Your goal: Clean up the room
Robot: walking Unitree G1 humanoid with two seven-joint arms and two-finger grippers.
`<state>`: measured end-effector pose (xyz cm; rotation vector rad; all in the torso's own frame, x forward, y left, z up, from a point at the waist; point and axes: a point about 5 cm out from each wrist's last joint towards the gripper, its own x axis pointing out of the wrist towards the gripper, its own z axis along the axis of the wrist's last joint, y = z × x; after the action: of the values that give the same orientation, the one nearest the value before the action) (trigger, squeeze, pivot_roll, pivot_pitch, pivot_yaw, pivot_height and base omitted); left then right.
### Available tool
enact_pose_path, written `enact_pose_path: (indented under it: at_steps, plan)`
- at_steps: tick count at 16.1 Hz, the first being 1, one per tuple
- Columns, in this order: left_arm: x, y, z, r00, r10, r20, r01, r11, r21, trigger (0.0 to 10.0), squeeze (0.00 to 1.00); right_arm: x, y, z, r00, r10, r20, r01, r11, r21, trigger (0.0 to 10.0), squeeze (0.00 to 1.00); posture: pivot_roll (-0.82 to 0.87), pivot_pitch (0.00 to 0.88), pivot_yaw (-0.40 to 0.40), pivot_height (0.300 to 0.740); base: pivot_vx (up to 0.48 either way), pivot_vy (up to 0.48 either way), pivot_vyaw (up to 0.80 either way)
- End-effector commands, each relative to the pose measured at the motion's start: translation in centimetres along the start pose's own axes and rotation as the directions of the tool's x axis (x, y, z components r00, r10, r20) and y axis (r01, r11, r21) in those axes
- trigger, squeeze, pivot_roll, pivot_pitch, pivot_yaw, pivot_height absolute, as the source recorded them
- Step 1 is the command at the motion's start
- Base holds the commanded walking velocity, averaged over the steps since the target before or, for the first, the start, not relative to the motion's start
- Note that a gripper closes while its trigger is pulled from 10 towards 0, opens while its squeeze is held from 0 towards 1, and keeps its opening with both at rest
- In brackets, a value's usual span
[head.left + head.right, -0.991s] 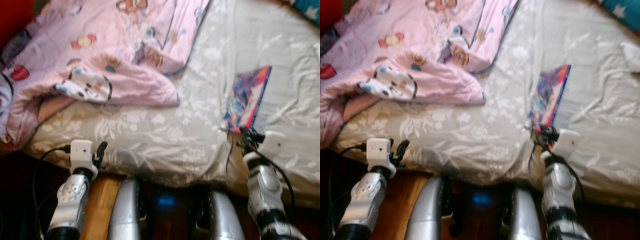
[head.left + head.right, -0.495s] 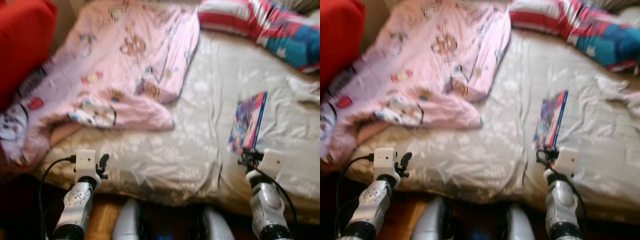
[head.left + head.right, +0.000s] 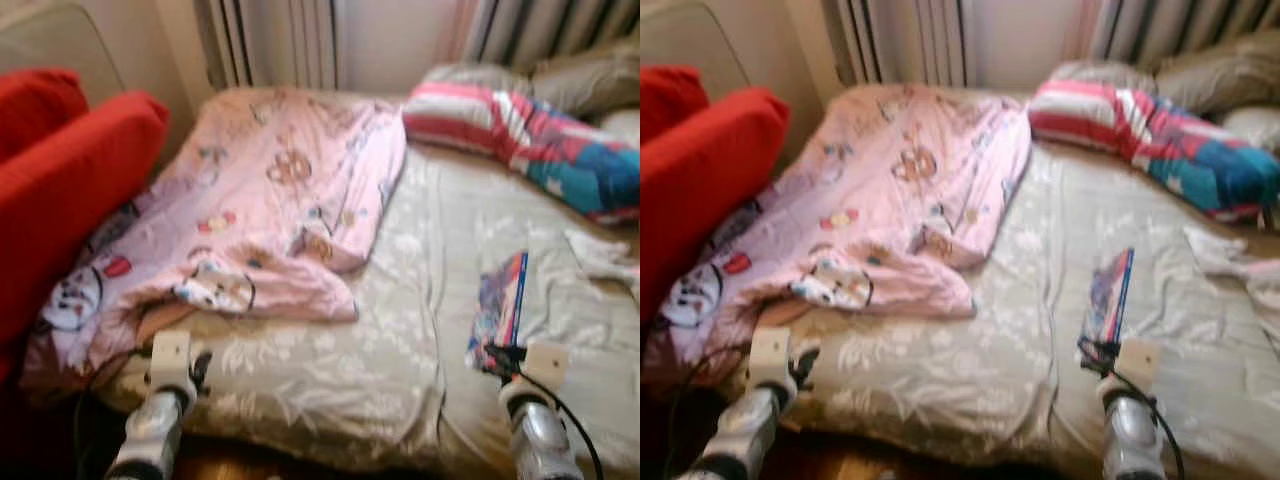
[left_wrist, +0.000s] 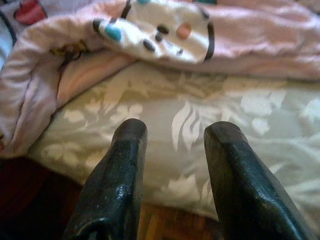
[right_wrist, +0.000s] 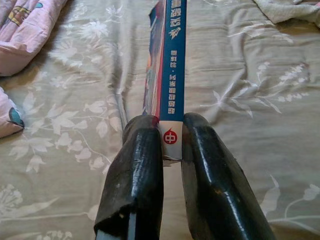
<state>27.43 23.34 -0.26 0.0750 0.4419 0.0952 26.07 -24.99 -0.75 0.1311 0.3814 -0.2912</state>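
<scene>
Above the grey floral bed point(image 3: 330, 370), the right tool point(image 5: 170, 131) pinches a book point(image 5: 170, 65); the left tool point(image 4: 172, 135) hangs spread beside a pink blanket point(image 3: 290, 190).

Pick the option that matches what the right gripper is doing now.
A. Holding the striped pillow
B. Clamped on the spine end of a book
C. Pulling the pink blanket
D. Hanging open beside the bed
B: in the right wrist view the right gripper has its two black fingers pressed on either side of the blue-spined book, which is held up above the grey floral bedsheet.
</scene>
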Motion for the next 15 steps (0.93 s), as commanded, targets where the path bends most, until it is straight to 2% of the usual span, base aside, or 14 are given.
enact_pose_path:
  at_steps: [1,2,5,10,13,15]
  plan:
    - [-0.4,0.4,-1.2,0.998,0.013,-0.06,-0.012,1.0,0.011,10.0,0.0,0.1,-0.1,0.4,1.0,-0.004,0.019,0.004,1.0,0.005,10.0,0.0,0.08,0.0,0.021,0.74,0.0,0.0,0.0]
    - [-0.7,0.3,-2.3,0.994,0.017,-0.104,-0.016,1.0,0.008,10.0,0.0,0.0,0.2,0.2,1.0,0.016,0.017,-0.016,1.0,-0.011,10.0,0.0,0.08,0.0,0.015,0.74,0.0,0.0,0.0]
    - [-1.2,0.0,-3.7,0.985,0.023,-0.17,-0.023,1.0,0.0,10.0,0.0,-0.6,0.4,-1.3,0.999,0.038,-0.028,-0.039,0.999,-0.019,10.0,0.0,0.08,0.0,0.006,0.74,0.0,0.0,0.0]
    - [-1.7,-0.4,-4.8,0.975,0.019,-0.221,-0.018,1.0,0.006,10.0,0.0,-2.2,0.3,-4.6,0.985,0.044,-0.165,-0.052,0.998,-0.045,10.0,0.0,0.09,0.0,0.007,0.74,0.0,0.0,0.0]
    - [-1.9,-0.4,-5.2,0.971,0.019,-0.237,-0.019,1.0,0.003,10.0,0.0,-2.5,0.1,-5.1,0.983,0.037,-0.177,-0.048,0.997,-0.057,10.0,0.0,0.09,0.0,0.01,0.74,0.0,0.0,0.0]
    - [-2.4,-0.3,-6.1,0.96,0.025,-0.28,-0.025,1.0,0.004,10.0,0.0,-2.4,0.2,-4.8,0.987,0.04,-0.155,-0.05,0.997,-0.063,10.0,0.0,0.08,0.0,0.016,0.74,0.0,0.0,0.0]
